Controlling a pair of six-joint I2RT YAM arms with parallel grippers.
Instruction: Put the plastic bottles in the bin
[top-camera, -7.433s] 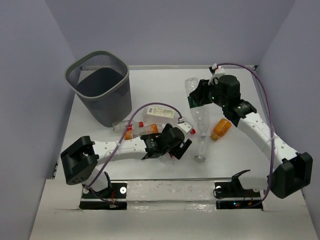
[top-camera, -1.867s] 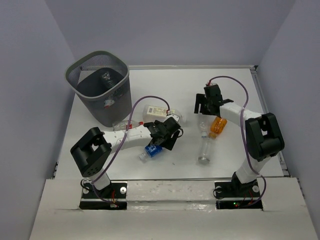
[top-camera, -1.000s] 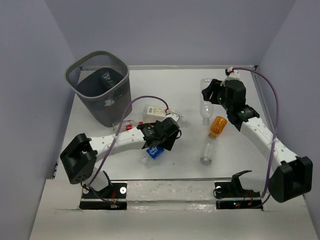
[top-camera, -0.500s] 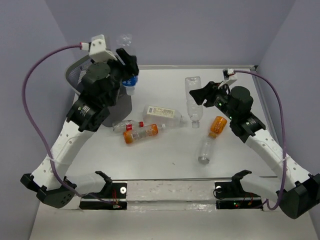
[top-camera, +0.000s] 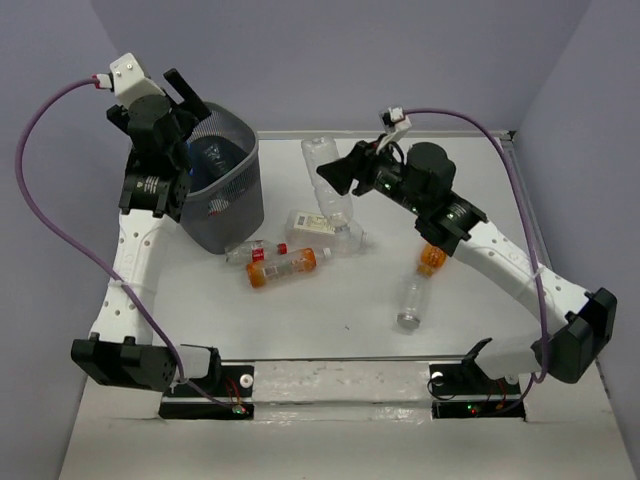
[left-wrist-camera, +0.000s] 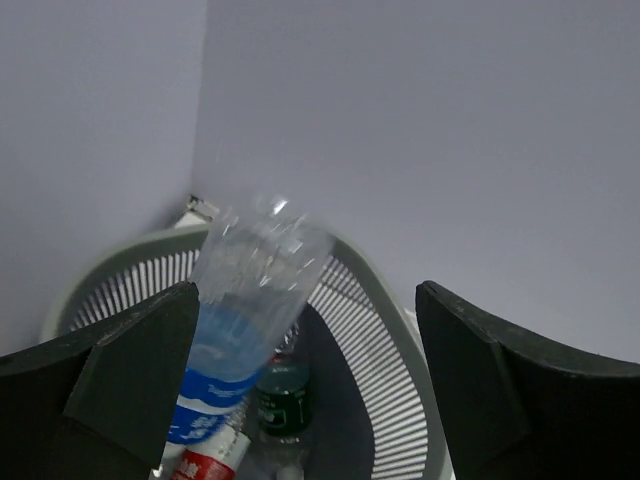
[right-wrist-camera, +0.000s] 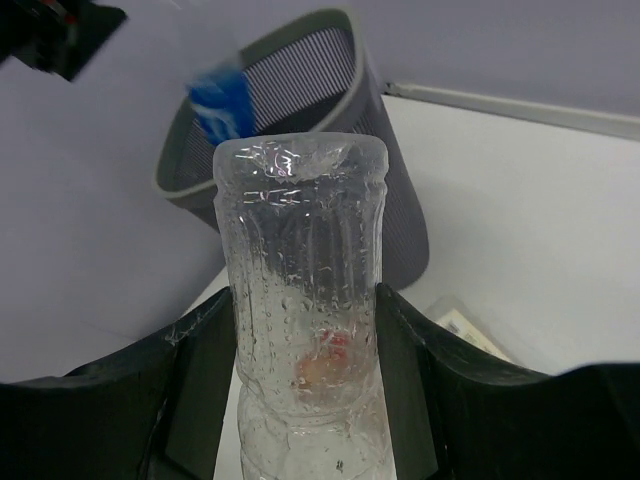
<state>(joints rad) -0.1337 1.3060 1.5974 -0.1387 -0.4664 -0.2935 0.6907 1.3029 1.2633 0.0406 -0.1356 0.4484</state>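
Clear bottle (top-camera: 410, 300): lies on the table well to the right of the bin (top-camera: 228, 212), nearest the arm bases.
Orange bottles: one (top-camera: 285, 265) just in front of the bin beside a red-capped clear one (top-camera: 250, 250); the other (top-camera: 432, 258) well to the bin's right.
Square white-label bottle (top-camera: 315, 222): flat on the table, just right of the bin's foot.
Right gripper (right-wrist-camera: 305, 330): clenched on a ribbed clear bottle (right-wrist-camera: 303, 250), carried in the air to the right of the bin and not yet over its rim.
Step in hand: judged to be the right arm's delivery. Bring the bottle fully over the bin's mouth before letting go, and approach only when the left arm is clear, since both would crowd the same opening.
Left gripper (top-camera: 185, 100): above the bin's far-left rim, fingers spread wide, grasping nothing.
Blue-label bottle (left-wrist-camera: 245, 320): blurred between those spread fingers, over the bin's mouth, seemingly loose.
Inside the bin: a green-label bottle (left-wrist-camera: 285, 400) and a red-label one (left-wrist-camera: 205, 465).
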